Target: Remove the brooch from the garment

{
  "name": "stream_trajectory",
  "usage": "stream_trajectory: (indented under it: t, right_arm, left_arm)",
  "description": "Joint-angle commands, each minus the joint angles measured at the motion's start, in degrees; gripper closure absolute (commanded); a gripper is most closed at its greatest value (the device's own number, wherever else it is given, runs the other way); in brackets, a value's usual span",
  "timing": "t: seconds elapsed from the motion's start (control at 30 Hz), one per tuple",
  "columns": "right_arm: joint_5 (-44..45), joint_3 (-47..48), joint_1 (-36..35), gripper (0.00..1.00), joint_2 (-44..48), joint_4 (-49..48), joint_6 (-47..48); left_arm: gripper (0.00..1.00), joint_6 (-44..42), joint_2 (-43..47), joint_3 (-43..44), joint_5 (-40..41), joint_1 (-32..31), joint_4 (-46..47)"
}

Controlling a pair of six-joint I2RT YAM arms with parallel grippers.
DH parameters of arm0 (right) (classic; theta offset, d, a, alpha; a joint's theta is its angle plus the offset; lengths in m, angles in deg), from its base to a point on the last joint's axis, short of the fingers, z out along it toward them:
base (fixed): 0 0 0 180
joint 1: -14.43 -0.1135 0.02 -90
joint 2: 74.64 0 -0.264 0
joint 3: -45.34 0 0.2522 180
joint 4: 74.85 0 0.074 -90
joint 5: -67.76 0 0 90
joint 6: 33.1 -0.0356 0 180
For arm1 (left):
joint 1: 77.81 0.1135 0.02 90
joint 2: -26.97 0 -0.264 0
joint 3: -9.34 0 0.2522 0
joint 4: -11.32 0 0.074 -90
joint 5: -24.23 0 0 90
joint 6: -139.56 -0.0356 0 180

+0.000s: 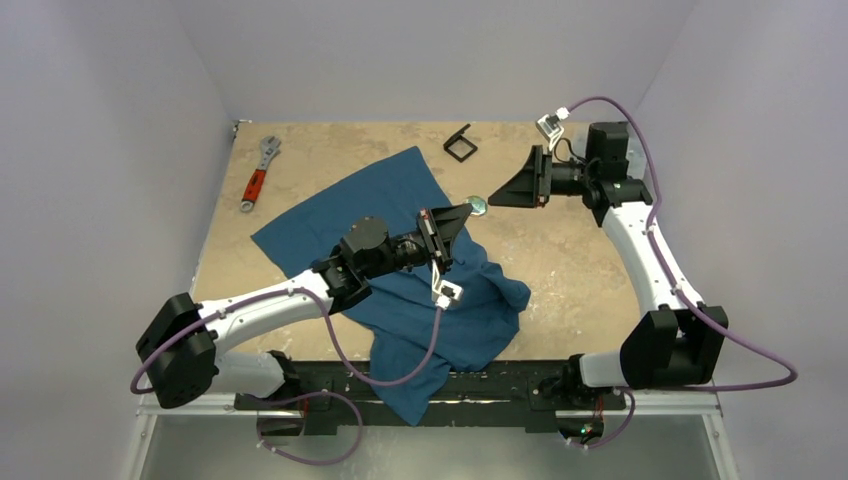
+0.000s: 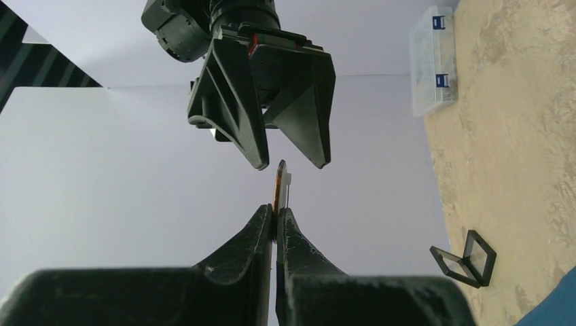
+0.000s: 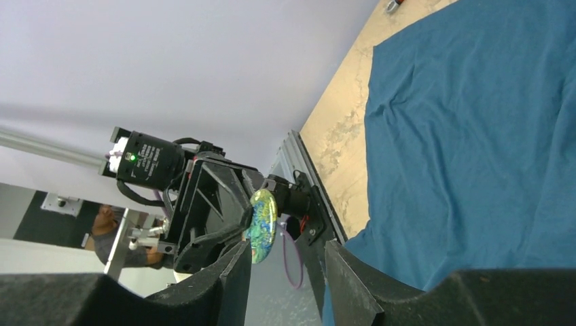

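The counter (image 1: 560,250) was a tan, mottled slab. A teal shirt (image 1: 400,290) lay rumpled across its middle, running off the near edge. The left arm reached over the shirt, its fingers (image 2: 274,219) pressed together on the edge of the brooch (image 1: 477,206), a small disc held off the cloth, in the air between the two arms. The right fingers (image 1: 500,195) stood apart just beside the disc, facing it. Far off lay a red-handled wrench (image 1: 258,175) at the left and a black square frame (image 1: 460,144) past the shirt.
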Motion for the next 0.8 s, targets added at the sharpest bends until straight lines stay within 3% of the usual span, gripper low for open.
stream_trajectory:
  t: [0.0,0.43,0.77]
  right_arm:
    - [-1.2,-0.95,-0.01,0.53,0.3,-1.45,-1.31]
    - [-5.48,-1.79,-1.24,0.65,-0.05,-4.38,-2.63]
    - [-6.65,-2.05,-1.63,0.67,-0.54,-6.62,-4.24]
  left_arm:
    - [1.0,-1.43,-0.03,-0.45,0.1,-0.47,3.37]
    - [1.0,-2.79,-1.04,-0.66,0.21,-0.64,5.03]
    - [1.0,-3.9,-1.17,-1.07,-0.01,-0.94,5.15]
